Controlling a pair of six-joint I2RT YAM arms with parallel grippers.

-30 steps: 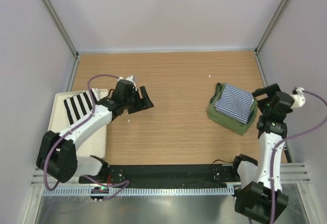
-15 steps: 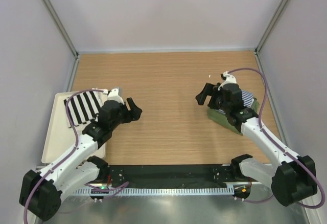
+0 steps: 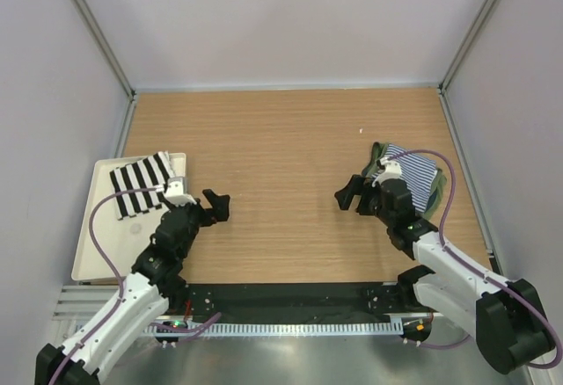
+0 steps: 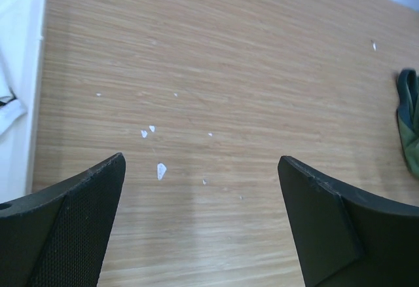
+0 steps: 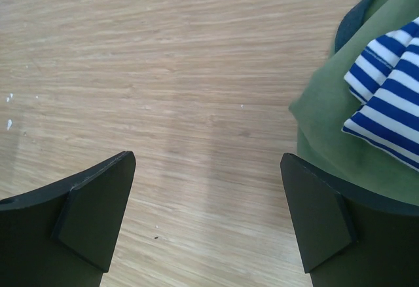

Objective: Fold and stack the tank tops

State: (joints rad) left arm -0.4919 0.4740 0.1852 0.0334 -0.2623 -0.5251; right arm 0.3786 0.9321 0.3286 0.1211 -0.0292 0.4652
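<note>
White tray (image 3: 88, 249) sits at your far left on the desk (image 3: 290, 130), and a black-striped cloth (image 3: 141, 183) lies across its far end. Just right of the tray, your left claw (image 3: 209, 207) hangs over bare wood with its jaws spread wide and nothing in them. Its wrist view shows both fingers (image 4: 72, 221) well apart. Only wood grain and a few white flecks (image 4: 161, 170) lie between them, and the tray's rim is at the left border.

Further right, your right claw (image 3: 350, 198) is likewise wide open and empty. It points toward the middle of the desk.

Just beside it, on its right, the two tops lie stacked near the desk's right edge. The green top (image 5: 321, 116) is folded underneath, with dark trim showing at its far corner. The blue-striped top (image 3: 412, 172) lies folded on it.

From the right wrist you see green cloth filling the right side, with a corner of the blue stripes resting on it. That cloth runs down behind the right finger (image 5: 327, 234), and you cannot tell whether the two touch.
</note>
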